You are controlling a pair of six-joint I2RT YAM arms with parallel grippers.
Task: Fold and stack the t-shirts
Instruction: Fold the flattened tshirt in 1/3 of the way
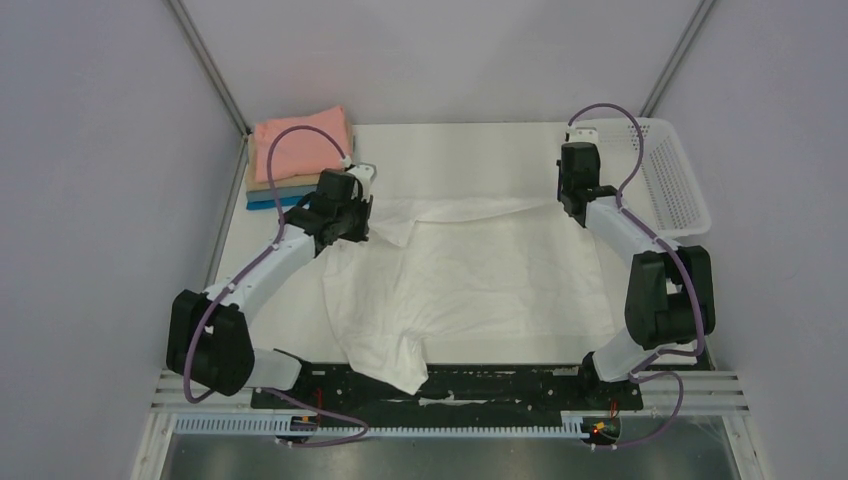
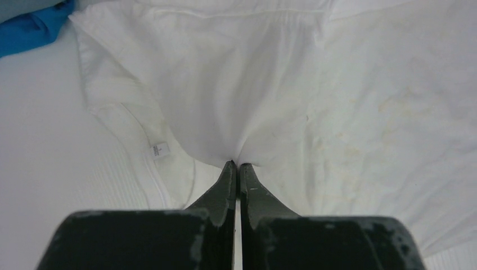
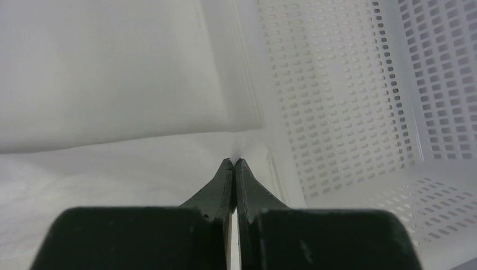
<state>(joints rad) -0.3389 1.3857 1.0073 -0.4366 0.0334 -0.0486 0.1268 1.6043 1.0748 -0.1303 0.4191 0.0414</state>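
Observation:
A plain white t-shirt (image 1: 470,270) lies spread and wrinkled on the table, its near left sleeve hanging over the near edge. My left gripper (image 1: 352,218) is at its far left corner, shut on a pinch of the white cloth (image 2: 236,112), next to the collar label (image 2: 160,149). My right gripper (image 1: 574,207) is at the shirt's far right edge, shut, with a thin corner of the white cloth (image 3: 112,73) drawn to its tips (image 3: 233,162). Folded shirts are stacked at the far left: salmon pink (image 1: 300,148) on top, tan (image 1: 272,184), then bright blue (image 1: 268,203).
A white plastic mesh basket (image 1: 668,180) stands at the far right, close beside the right gripper; its wall fills the right half of the right wrist view (image 3: 349,84). The bright blue shirt (image 2: 31,31) shows at the left wrist view's top left. Grey walls enclose the table.

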